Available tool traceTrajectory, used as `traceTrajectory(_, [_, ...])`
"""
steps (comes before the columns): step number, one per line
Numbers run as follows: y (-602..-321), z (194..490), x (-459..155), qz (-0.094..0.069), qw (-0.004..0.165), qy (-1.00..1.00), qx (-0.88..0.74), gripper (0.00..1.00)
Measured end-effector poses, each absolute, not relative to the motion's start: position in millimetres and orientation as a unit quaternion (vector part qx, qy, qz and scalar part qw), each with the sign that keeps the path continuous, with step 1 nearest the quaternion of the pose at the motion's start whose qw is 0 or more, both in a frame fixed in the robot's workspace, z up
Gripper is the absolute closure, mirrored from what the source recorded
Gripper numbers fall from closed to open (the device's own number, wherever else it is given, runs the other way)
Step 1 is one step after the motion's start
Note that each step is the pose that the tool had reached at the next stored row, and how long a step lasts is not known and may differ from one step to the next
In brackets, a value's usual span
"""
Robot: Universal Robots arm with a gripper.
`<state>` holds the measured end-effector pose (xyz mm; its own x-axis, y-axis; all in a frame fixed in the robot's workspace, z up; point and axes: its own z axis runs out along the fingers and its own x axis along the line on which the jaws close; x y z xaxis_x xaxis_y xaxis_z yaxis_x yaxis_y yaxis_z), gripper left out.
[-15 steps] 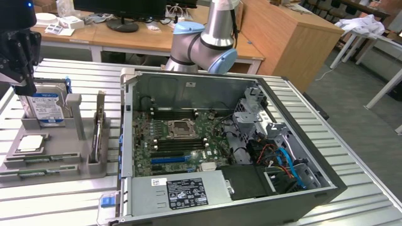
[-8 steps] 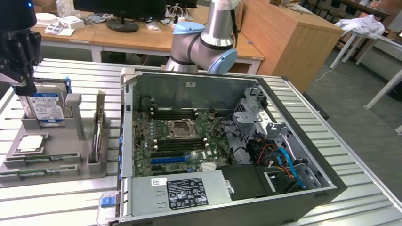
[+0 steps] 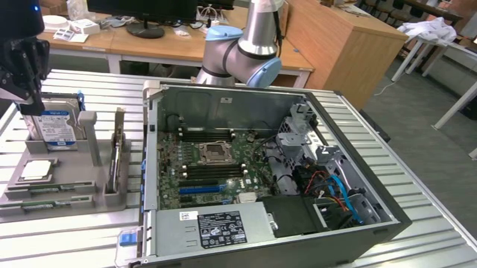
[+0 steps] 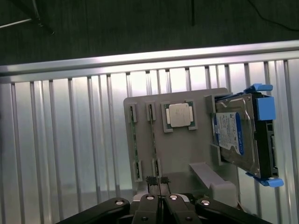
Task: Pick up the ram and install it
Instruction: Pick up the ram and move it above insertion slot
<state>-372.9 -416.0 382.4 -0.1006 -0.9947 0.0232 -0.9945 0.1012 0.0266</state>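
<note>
Hovering pincer (image 4: 158,180) pinched together, wrist view; ram (image 3: 43,204), motherboard (image 3: 176,167), exterior view.

My pincer (image 4: 158,179) is matt black with bright metal screws. Beneath it the tabletop (image 4: 70,140) is ribbed metal, dully shining. The holder (image 4: 182,154) just ahead looks like matt grey plastic. Its processor chip (image 4: 179,115) has a smooth silvery metal lid; the hard drive (image 4: 233,135) nearby carries a glossy label and blue plastic clips.

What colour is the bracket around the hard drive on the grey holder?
Blue. The bracket around the hard drive shows best in the wrist view.
</note>
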Motion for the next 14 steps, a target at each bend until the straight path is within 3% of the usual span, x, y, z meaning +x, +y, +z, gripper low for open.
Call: traceTrajectory(14, [-416.0,379.2,-372.9,-0.001,0.016,-0.742,0.671,0.89])
